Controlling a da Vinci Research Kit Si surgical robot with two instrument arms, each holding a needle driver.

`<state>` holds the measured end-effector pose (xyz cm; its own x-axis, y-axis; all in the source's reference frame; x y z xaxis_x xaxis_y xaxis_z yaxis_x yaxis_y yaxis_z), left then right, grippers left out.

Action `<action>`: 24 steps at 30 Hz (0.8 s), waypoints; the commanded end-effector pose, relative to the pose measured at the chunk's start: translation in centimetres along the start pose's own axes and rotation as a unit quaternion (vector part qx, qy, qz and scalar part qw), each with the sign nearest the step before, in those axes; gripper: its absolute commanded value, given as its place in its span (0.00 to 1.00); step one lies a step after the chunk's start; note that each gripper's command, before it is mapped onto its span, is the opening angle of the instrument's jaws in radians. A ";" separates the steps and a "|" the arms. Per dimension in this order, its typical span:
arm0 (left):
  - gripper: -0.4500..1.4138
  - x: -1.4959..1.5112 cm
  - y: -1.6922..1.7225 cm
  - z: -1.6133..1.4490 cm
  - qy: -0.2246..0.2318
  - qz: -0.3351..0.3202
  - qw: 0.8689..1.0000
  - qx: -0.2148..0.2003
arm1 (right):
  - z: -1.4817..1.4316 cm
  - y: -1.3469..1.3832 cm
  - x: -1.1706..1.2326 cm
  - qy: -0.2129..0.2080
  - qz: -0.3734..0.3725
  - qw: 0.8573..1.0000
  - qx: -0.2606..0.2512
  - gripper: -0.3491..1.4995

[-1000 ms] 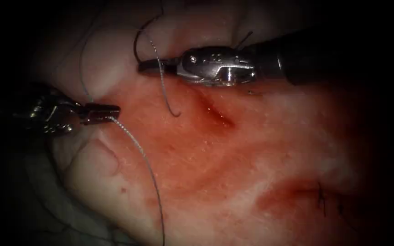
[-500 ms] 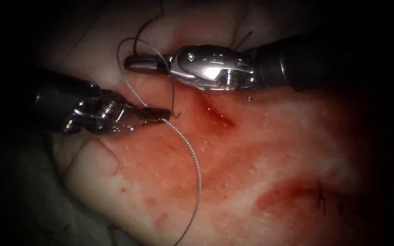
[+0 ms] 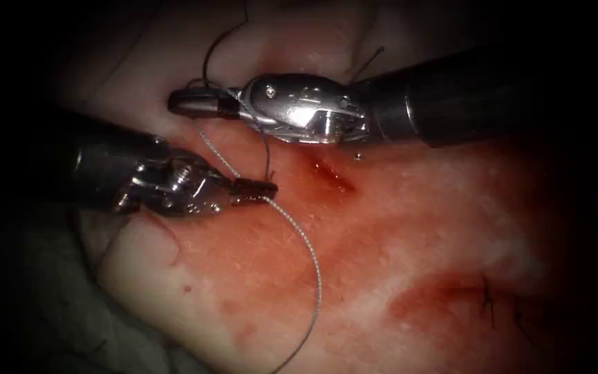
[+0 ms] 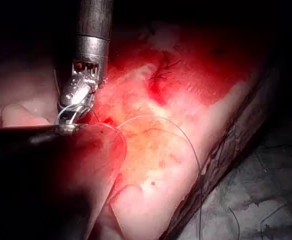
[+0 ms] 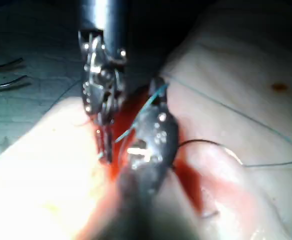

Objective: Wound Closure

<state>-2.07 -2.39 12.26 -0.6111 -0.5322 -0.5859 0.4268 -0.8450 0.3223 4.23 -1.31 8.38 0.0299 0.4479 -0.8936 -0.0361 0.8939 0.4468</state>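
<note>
In the endoscope view the tissue [image 3: 396, 228] has a short wet cut [image 3: 332, 174] with red fluid around it. My left tool [image 3: 257, 187] lies just left of the cut, shut on the pale thread [image 3: 313, 256]. From those jaws the thread arcs down to the near edge. Another strand climbs from them to my right tool [image 3: 192, 104], which hovers above and left of the cut. Its jaws are shut, with thread draped over them and a short dark tail [image 3: 268, 156] hanging below. The left wrist view shows the left tool [image 4: 70, 116] and the thread arc [image 4: 186, 137].
Dark stitches [image 3: 487, 301] close an older red wound at the lower right; they also appear in the left wrist view as stitches [image 4: 162, 72]. A dark curved needle [image 3: 209, 59] lies on the pale tissue beyond the right tool. Grey cloth [image 3: 70, 312] borders the tissue at the lower left.
The left tool has moved right toward the cut, carrying the thread with it. The right tool has slid left, and the thread now wraps over its jaws.
</note>
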 end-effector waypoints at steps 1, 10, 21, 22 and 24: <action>0.00 0.04 0.03 0.07 0.001 -0.001 1.000 -0.003 | 0.11 -0.01 -0.05 0.002 0.000 1.000 -0.004 0.00; 0.00 0.20 -0.01 -0.05 0.007 -0.005 1.000 -0.006 | 0.14 0.00 -0.05 -0.002 0.006 0.999 -0.037 0.52; 0.00 0.63 -0.15 -0.50 0.019 0.005 1.000 -0.014 | -0.03 0.06 -0.20 -0.046 0.002 0.997 -0.066 0.48; 0.00 0.65 -0.16 -0.54 0.019 0.007 1.000 -0.015 | -0.03 0.05 -0.21 -0.053 0.001 0.996 -0.067 0.48; 0.00 0.73 -0.20 -0.65 0.019 0.016 1.000 -0.016 | -0.03 0.04 -0.25 -0.077 -0.015 0.994 -0.072 0.48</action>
<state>-2.11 -2.53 11.19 -0.5697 -0.5612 -0.6004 0.4718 -0.8215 0.3202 4.11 -1.38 8.59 0.2006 0.4258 -0.8823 -0.1768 0.9016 0.3949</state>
